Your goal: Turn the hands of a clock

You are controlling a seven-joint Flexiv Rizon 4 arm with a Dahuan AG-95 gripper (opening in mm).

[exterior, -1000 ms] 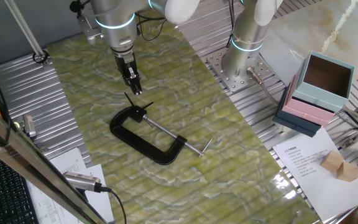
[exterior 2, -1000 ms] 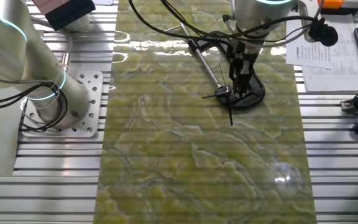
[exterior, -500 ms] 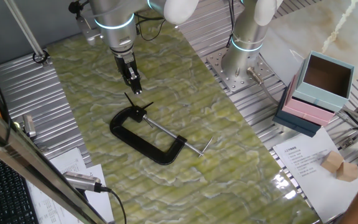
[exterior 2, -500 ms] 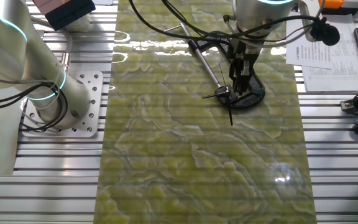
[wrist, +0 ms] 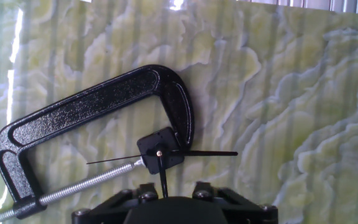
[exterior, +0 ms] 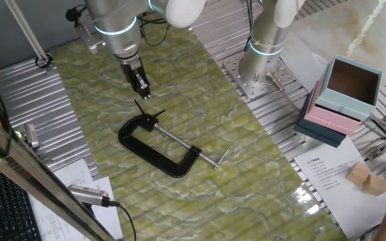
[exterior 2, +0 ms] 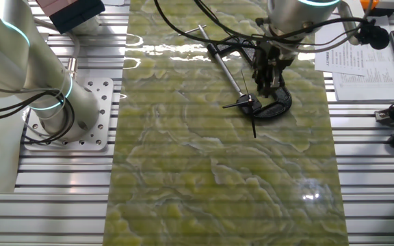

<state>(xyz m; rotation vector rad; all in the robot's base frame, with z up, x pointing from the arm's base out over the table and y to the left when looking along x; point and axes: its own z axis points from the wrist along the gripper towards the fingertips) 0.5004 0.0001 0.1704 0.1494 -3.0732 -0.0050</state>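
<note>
The clock hands (wrist: 194,153) are thin black strips on a small black square movement (wrist: 160,152) held in the jaw of a black C-clamp (wrist: 92,102). One hand points right, one (wrist: 163,177) points down towards my hand, and a hair-thin one points left. They also show in one fixed view (exterior: 146,114) and in the other fixed view (exterior 2: 249,106). My gripper (exterior: 143,92) hangs a little above and beyond the hands, apart from them, with its fingers close together and empty; it also shows in the other fixed view (exterior 2: 268,85). The fingertips show at the bottom edge of the hand view.
The clamp's silver screw rod (exterior: 189,148) runs to the left with a T-bar at its end. A second arm's base (exterior: 260,67) stands at the back. A pink and blue box (exterior: 344,100), papers (exterior: 334,177) and a wooden block (exterior: 362,177) lie off the mat.
My gripper has partly closed above the clock hands. The hands and clamp have not visibly moved.
</note>
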